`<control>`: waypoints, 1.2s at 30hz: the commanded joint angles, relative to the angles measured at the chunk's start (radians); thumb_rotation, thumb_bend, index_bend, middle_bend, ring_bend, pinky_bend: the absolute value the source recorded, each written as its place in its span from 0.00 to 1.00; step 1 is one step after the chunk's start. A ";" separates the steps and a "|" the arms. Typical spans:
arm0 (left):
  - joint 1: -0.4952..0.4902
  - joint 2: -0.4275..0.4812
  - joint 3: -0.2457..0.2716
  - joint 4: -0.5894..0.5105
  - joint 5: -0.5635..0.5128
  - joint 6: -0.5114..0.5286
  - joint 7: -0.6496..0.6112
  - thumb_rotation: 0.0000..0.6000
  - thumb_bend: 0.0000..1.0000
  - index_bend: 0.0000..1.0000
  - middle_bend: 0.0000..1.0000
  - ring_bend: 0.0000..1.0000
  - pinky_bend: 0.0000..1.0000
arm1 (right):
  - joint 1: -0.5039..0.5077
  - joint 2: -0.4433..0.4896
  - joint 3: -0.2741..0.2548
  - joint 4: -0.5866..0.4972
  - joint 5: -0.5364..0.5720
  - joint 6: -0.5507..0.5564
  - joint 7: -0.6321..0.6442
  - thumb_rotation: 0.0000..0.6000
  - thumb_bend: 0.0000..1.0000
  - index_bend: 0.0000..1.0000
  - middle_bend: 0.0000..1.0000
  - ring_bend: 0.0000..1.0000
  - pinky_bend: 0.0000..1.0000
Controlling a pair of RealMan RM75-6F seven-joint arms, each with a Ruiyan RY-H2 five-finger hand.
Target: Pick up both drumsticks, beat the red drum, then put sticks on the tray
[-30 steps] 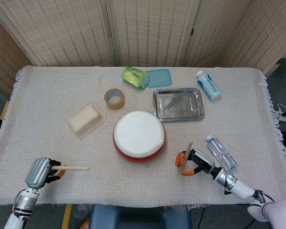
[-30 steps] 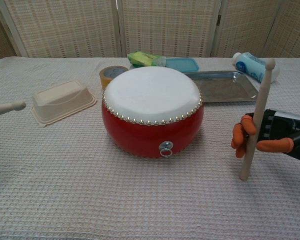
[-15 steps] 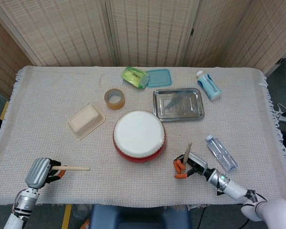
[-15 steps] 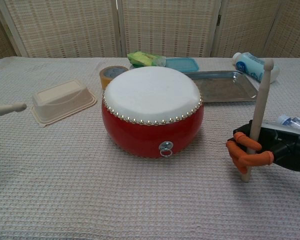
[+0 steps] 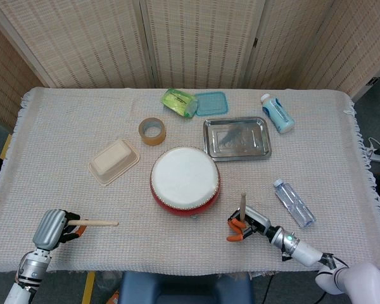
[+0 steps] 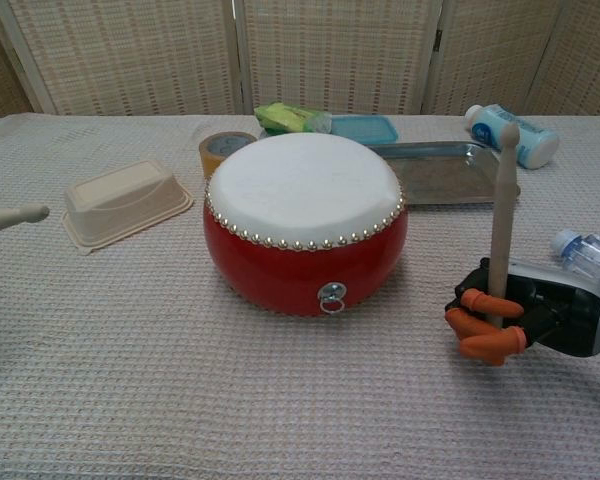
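The red drum with its white skin sits at the table's middle. To its right and nearer the front edge, my right hand grips a wooden drumstick that stands nearly upright. At the front left corner my left hand holds the other drumstick level, tip pointing toward the drum; the chest view shows only that stick's tip. The steel tray lies behind the drum to the right.
A beige lidded box and a tape roll lie left of the drum. A green packet and blue lid are at the back. One bottle lies right of the tray, a clear bottle beside my right hand.
My right hand has drawn back toward the front edge and slightly left with its stick, which now stands more upright. The left hand and its stick have stayed put.
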State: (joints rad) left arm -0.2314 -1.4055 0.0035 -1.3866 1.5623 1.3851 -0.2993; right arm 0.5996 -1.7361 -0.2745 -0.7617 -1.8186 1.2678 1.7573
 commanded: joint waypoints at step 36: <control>-0.066 0.037 -0.020 0.024 0.042 -0.031 0.036 1.00 0.43 1.00 1.00 1.00 1.00 | 0.079 0.523 0.120 -0.700 0.130 -0.201 -1.212 1.00 0.49 1.00 1.00 1.00 1.00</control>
State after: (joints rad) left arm -0.2860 -1.3802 -0.0109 -1.3541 1.5951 1.3573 -0.2780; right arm 0.6082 -1.4648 -0.1809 -1.1786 -1.7385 1.2031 0.8544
